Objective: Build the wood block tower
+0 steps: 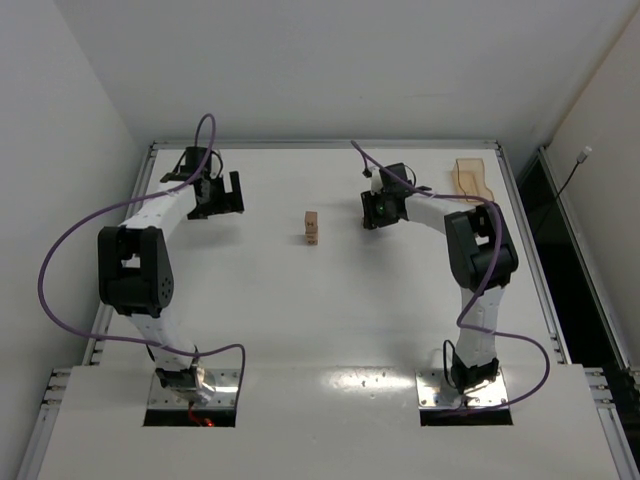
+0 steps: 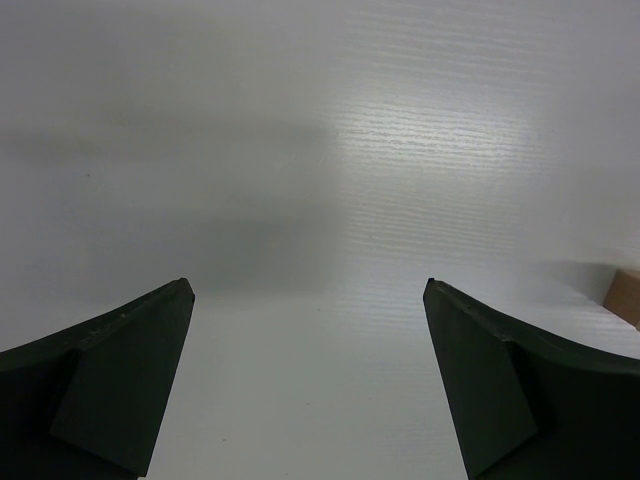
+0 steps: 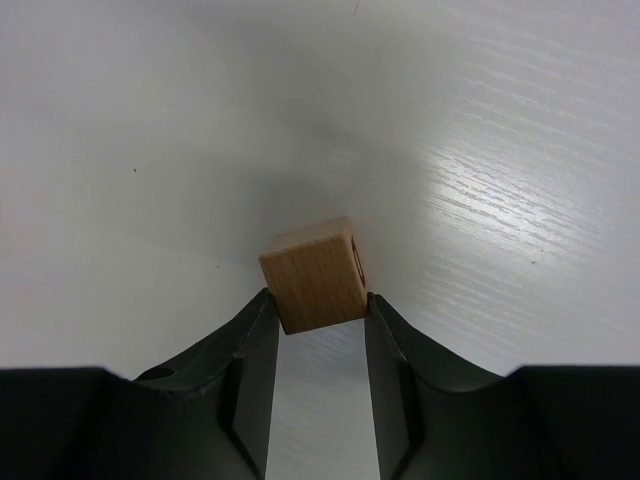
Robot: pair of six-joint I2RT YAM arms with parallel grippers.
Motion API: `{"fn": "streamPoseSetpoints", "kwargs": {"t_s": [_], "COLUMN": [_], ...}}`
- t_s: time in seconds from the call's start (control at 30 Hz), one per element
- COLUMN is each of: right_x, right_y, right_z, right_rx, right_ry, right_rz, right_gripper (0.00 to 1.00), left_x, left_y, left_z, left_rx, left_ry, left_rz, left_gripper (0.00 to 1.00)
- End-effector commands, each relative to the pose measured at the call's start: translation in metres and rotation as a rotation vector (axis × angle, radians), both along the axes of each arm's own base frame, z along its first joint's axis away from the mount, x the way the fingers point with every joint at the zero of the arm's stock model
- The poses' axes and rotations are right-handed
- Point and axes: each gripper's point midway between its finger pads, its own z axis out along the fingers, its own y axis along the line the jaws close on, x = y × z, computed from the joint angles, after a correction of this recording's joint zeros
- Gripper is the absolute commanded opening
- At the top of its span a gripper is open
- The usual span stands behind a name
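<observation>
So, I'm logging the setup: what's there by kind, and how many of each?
Claws: 2, left claw and right claw
Loose wood block: 1
Block tower: 1
Light tan tray: 1
Total: 5

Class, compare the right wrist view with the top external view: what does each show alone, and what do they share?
Only the right wrist view shows a wood block pinched between the fingertips of the right gripper. Only the top external view shows the tower, the open left gripper and a light tan tray. Both show the right gripper and the white table.
</observation>
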Motion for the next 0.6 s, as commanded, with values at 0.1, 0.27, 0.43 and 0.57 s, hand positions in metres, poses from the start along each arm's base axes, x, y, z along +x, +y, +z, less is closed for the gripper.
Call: {"fn": "streamPoseSetpoints", "kwargs": {"t_s": [0.1, 0.27, 0.43, 0.57], "right_x": [0.009, 0.015, 0.012, 0.009], "right_y": [0.006, 0.013, 0.018, 0.02], "right_z": [0.007, 0.002, -0.001, -0.001], "right_rx": [-0.03, -0.026, -0.014, -0.012], "right_ry": [0.011, 0.049, 0.082, 0.088], "right_rz": [0.057, 0.097, 0.133, 0.162], "right_gripper": [0.42, 0.53, 0.55, 0.46], "left_x": [0.011, 0.011, 0.011, 0.011], "left_y": [0.004, 0.003, 0.003, 0.003], "left_z": [0.009, 0.011, 0.011, 0.011], "left_rx": [0.009, 0.002, 0.002, 0.007], "left_ry": [-0.041, -0.041, -0.041, -0.041], "left_rz": [0.0, -0.006, -0.006, -0.013], "left_gripper": [1.0, 1.0, 1.0, 1.0]}}
